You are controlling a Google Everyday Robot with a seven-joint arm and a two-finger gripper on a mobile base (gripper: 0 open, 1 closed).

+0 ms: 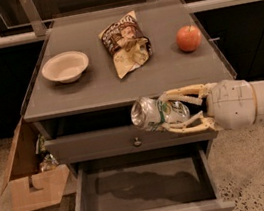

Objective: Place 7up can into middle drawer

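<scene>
Done: the can (pixel 148 113) was up in the gripper (pixel 168 112) and clear of the cabinet top (pixel 98 85), so the pick-up looked complete.
Drawer: the middle drawer (pixel 147 191) stood pulled well out at the bottom, with its grey floor bare and only a shadow across it.
Left: by my reading, the can had yet to be lowered into that drawer, let go, and the arm brought away. Call it roughly the halfway mark.
Can's place: it hung in the air before the cabinet's front edge, at the height of the shut upper drawer (pixel 103 144). It was above the open drawer in the picture and not yet inside it.
Can's pose: it lay on its side, long axis running left to right, one round silver end turned left and toward the camera.
Jaws: they were pinching the can.
Can against jaws: one tan finger (pixel 185 90) lay along its upper side and the other ran underneath. The can sat between them with its left end poking out past the fingertips.
Gripper: it reached in from the right, its white wrist just right of the can.
Others: the bowl (pixel 65 67), the bag (pixel 125 42) and the apple (pixel 188 38) sat on the top, well apart from the can.
</scene>
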